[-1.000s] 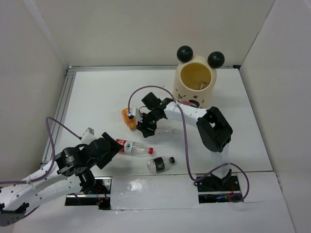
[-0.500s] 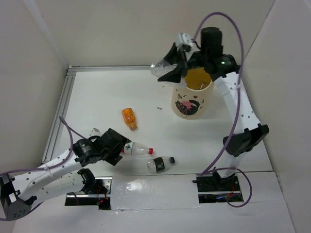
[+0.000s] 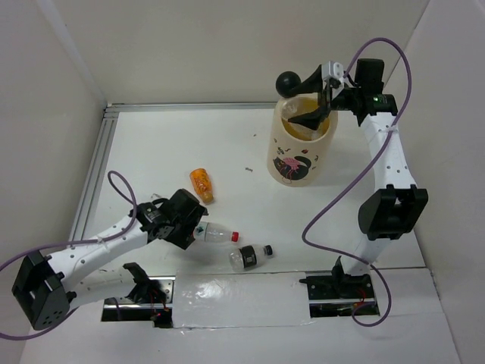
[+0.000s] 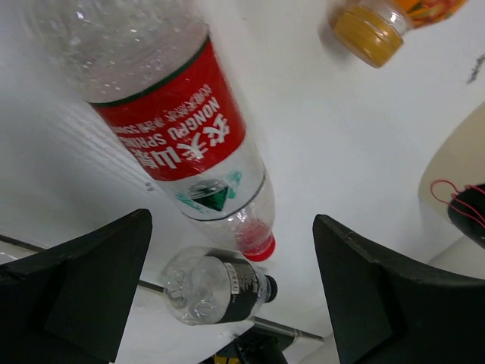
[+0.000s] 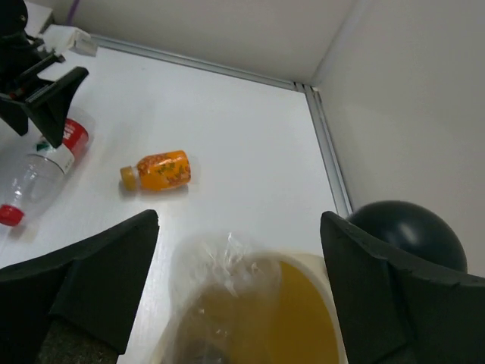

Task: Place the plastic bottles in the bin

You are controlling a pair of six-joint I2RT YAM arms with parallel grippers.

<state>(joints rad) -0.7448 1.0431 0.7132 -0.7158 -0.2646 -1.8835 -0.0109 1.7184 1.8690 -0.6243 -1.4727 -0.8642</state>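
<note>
The right hand [image 5: 239,231] is hanging wide open above the bin [image 3: 292,163], with a clear bottle [image 5: 226,265] lying loose in the bin's mouth. Left of the bin on the counter [image 3: 151,152], the left hand [image 4: 231,224] is straddling a red-labelled bottle [image 4: 178,125], its fingers spread wide and not gripping it.

Under me lies a white tabletop [image 3: 167,144], an aluminium rail [image 3: 92,178] along its left edge, plain white walls [image 3: 189,45] around.

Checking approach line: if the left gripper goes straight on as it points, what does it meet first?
The red-label bottle, lined up between the open fingers of the left gripper. The black-label bottle lies further on; depth unclear.
</note>
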